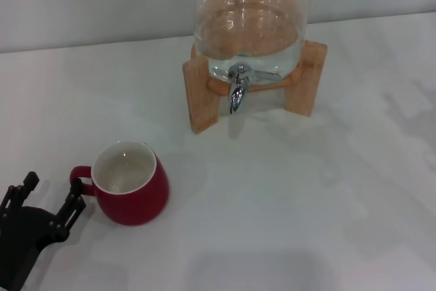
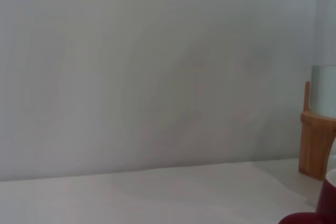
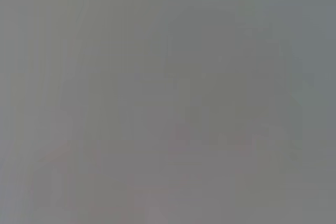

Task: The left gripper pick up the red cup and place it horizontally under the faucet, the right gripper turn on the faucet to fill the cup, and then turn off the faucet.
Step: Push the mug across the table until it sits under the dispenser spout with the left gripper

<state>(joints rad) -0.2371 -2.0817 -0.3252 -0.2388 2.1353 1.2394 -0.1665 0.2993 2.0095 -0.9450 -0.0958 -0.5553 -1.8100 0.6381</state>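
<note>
my left gripper (image 1: 49, 195) sits spread wide and empty at the counter's near left corner, beside the red cup (image 1: 129, 183); i should close squarely on its handle.

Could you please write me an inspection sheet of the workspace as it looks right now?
Surface: white table, bare and dry in front of the dispenser.
Job's things: red cup upright, empty, handle toward the left end effector; faucet on the glass dispenser, spout down, nothing under it; dispenser holds water, on a wooden stand.
Clutter: nothing seen.
Grippers: left end effector open, at the cup's handle, not closed on it; right end effector not in view.
Cables: nothing seen.
Surroundings: plain pale wall.
</note>
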